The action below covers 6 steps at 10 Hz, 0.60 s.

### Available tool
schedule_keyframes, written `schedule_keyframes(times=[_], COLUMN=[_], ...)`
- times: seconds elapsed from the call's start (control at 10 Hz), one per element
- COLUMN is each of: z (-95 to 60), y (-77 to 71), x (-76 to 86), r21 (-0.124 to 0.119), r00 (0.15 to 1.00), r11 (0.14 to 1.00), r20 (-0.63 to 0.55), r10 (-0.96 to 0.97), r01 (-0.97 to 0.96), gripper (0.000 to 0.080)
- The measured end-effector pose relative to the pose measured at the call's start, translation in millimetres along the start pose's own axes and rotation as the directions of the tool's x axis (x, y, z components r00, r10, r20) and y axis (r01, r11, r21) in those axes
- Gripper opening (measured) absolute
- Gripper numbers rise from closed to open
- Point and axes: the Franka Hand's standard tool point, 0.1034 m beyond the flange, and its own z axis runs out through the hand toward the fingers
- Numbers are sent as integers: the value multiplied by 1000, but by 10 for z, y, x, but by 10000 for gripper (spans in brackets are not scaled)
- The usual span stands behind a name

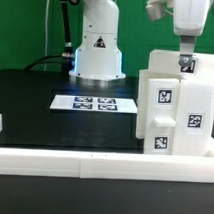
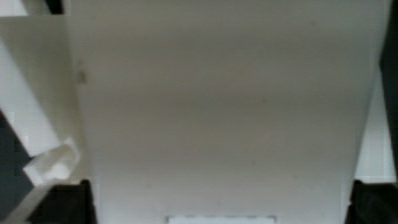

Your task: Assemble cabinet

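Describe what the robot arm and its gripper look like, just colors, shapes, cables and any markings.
The robot arm is glossy white with rounded segments and a broad cylindrical base. A triangular warning sticker sits on its front, and a blue light glows at the base's side. Dark cables hang behind it. The gripper has a white blocky body ending in small dark-and-grey fingers; finer detail is too small to tell.

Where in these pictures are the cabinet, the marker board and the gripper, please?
cabinet [image 1: 177, 102]: exterior view, on its tagged front face.
marker board [image 1: 94, 102]: exterior view, on the flat board's middle, between its tags.
gripper [image 1: 186, 62]: exterior view, at its fingertips, right at the cabinet's top edge.
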Motion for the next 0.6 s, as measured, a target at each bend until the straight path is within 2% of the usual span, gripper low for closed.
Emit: schedule_keyframes(times=[0.1, 0.6], z=[4, 4], y=[4, 14], x=[-10, -31], r21=[0, 0], r00=[1000, 994], r11=[1000, 994], r20=[1, 1], r10=[3, 111], r01=[-3, -111], gripper=[556, 560])
